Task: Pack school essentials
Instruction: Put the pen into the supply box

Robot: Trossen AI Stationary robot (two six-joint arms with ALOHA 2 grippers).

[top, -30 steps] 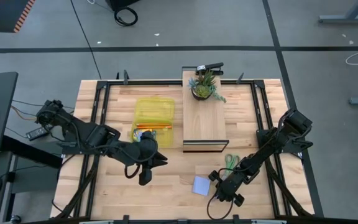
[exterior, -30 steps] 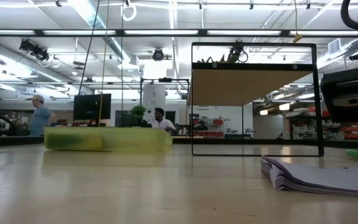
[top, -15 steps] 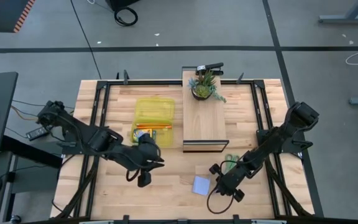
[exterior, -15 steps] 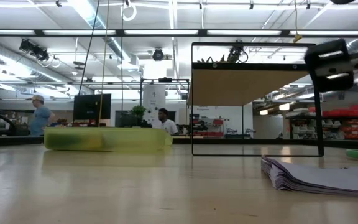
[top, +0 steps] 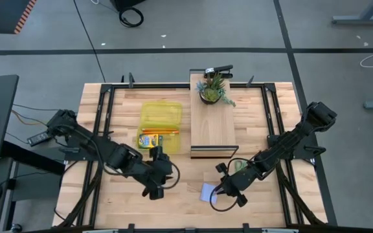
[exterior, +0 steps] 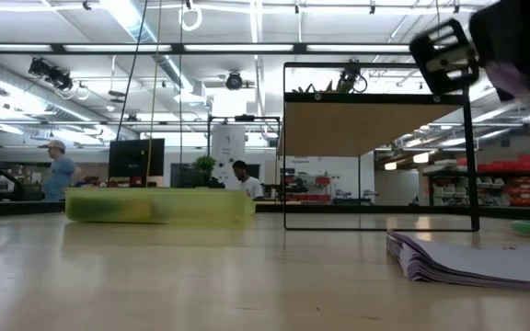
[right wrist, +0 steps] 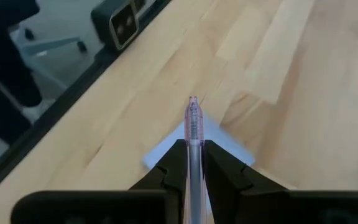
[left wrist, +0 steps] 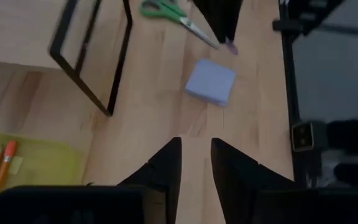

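Looking down: right tool at edge of sticky-note pad; left tool well left of pad, over bare bench; scissors just behind pad; yellow case with pencils far left of pad. Low view: pad flat on bench. Left wrist view: left tool slightly apart, empty, pad ahead. Right wrist view: right tool clamped on pink pen, tip over pad.
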